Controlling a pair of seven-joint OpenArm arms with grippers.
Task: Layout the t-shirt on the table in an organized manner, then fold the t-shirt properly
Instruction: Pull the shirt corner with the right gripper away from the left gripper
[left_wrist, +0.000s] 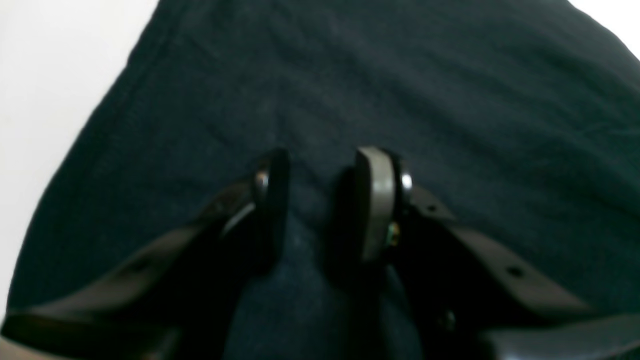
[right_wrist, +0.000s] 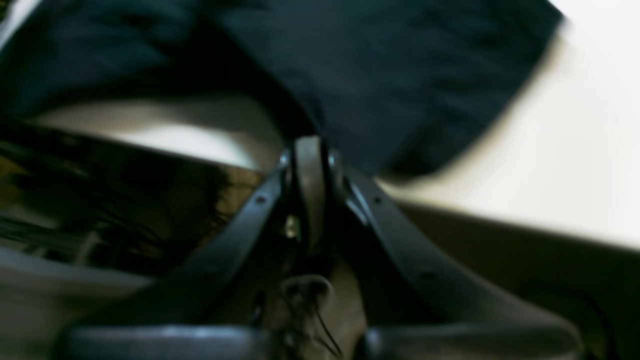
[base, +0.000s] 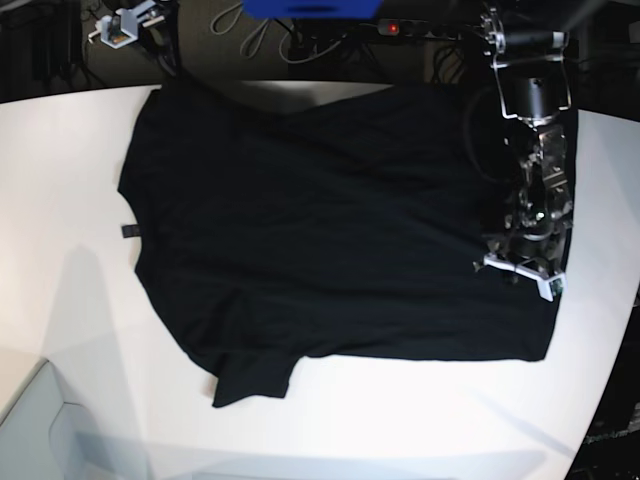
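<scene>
- Right pincer: closed tight, at the t-shirt's edge near the surface rim; whether it pinches cloth, unclear.
- T-shirt: spread flat on the surface.
- Left pincer: narrowly parted, empty, over the shirt's cloth.

Dark floor and cable clutter past the far edge of my bench.
Loose grey cables, a power strip with a lit red switch, a blue object at top centre, a white-and-metal fixture top left. Bright, even overhead light.
</scene>
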